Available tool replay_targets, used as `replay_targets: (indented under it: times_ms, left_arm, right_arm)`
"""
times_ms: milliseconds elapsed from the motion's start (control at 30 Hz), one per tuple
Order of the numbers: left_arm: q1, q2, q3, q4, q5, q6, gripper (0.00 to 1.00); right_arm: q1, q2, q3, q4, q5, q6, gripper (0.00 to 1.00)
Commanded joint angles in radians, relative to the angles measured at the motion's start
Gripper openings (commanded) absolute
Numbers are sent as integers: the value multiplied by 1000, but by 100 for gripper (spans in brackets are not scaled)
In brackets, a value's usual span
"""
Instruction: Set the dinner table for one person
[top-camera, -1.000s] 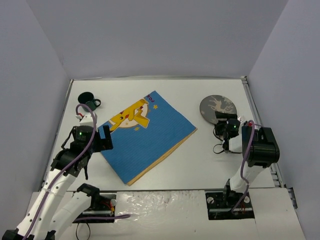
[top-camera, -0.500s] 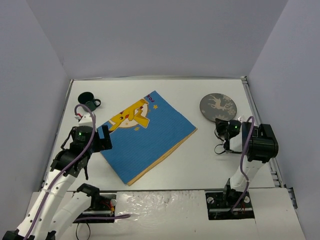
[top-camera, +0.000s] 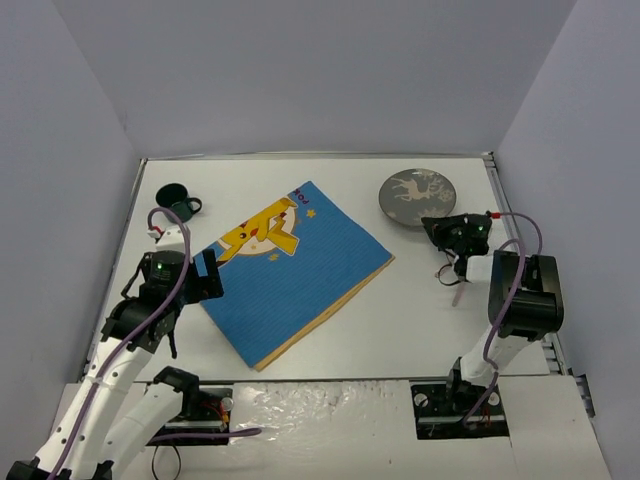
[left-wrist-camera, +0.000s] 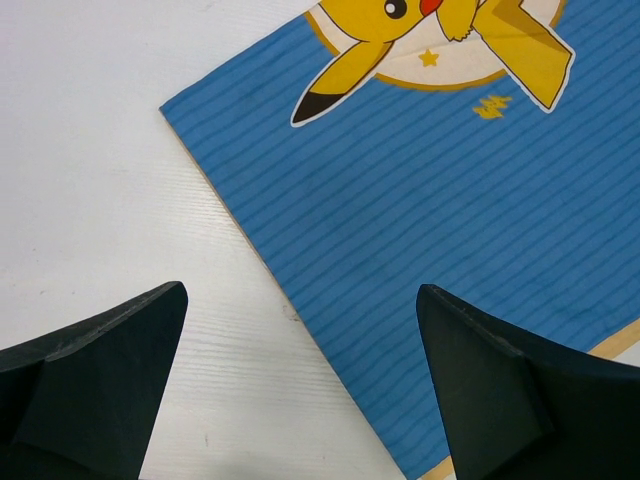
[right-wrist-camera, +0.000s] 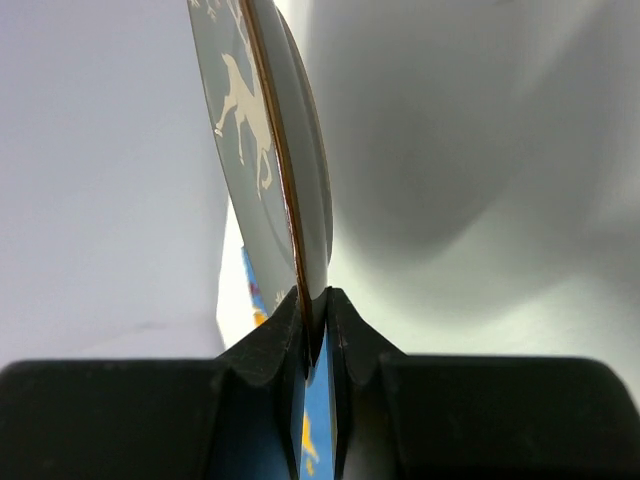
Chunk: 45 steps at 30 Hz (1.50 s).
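Observation:
On the dinner table (top-camera: 400, 310) lies a blue-and-yellow cartoon placemat (top-camera: 295, 265), turned diagonally. A dark round plate (top-camera: 415, 190) with a pale deer print hangs at the back right, off the table. My right gripper (top-camera: 437, 228) is shut on its near rim. The right wrist view shows the plate (right-wrist-camera: 265, 130) edge-on, its rim pinched in my right gripper (right-wrist-camera: 315, 305). My left gripper (top-camera: 205, 275) hovers open over the placemat's left edge. In the left wrist view my left gripper (left-wrist-camera: 300, 300) straddles the placemat (left-wrist-camera: 450, 200) and the bare table (left-wrist-camera: 120, 180), holding nothing.
A dark green cup (top-camera: 177, 199) stands at the back left corner, beyond the left arm. Grey walls close off the table at the back and both sides. A metal rail (top-camera: 505, 215) runs along the right edge.
My right gripper has shut on the plate's rim and lifted the plate off the table, carrying it back and to the left. The left arm has barely moved.

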<state>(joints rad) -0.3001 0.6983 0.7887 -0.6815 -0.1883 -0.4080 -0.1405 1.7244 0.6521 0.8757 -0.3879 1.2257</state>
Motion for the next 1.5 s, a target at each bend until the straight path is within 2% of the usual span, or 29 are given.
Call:
replay_targets:
  times_ms: [0,233,533,1000,1467]
  left_arm:
    - [15,7,15,50,-25,-5,97]
    - [42,12,14,53,-19,-5,97]
    - [62,12,14,50,-23,-6,97]
    - [79,17,14,53,-17,-3,97]
    - [81,21,15,51,-14,-3,97]
  right_arm:
    - [64,-104,176,105,-257,-67,0]
    - [307,-33,294,28,-402,-117,0]
    - [517,55,322,26,-437,-147,0]
    - [598,108,260,-25,-463,-185,0]
    - [628,164,177,49,-468,-169,0]
